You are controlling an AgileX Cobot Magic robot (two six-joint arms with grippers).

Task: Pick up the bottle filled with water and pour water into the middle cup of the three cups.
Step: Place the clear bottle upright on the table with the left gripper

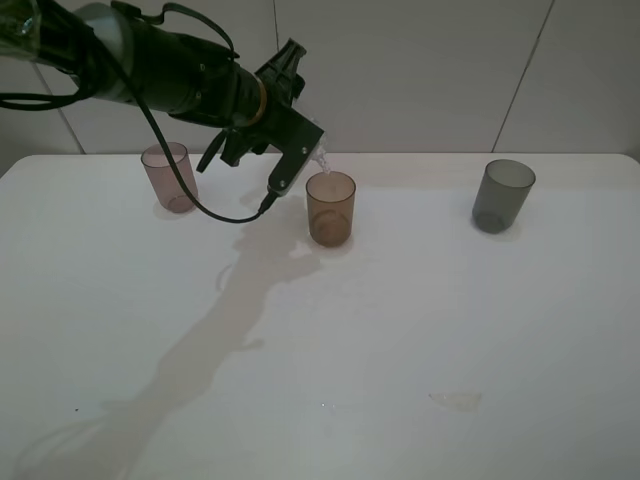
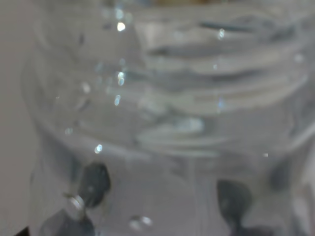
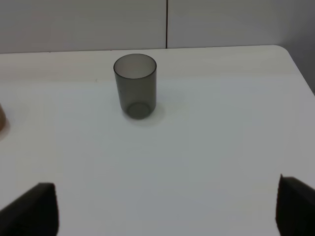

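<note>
- The bottle (image 1: 322,156) is a small, thin-walled clear plastic one, so I judge it light even with water in it, easily dented, and likely slick where droplets cling to it (the left wrist view (image 2: 167,98) shows them scattered over the wall).
- The best hold is on the body below the shoulders, leaving the neck free. A firm but not crushing squeeze would avoid buckling the wall or forcing water out.
- It is colourless, with a wide ridged neck and no cap. Little of it shows in the high view.
- It hangs tipped, its mouth just above the far rim of the middle cup (image 1: 330,208).
- The left fingers (image 1: 292,160) pinch the bottle. The right fingers (image 3: 34,209) stand spread wide with nothing between them.
- The pink cup (image 1: 168,176) stands well to the left of the middle cup on the table (image 1: 400,330), and the grey cup (image 1: 502,195) well to its right.
</note>
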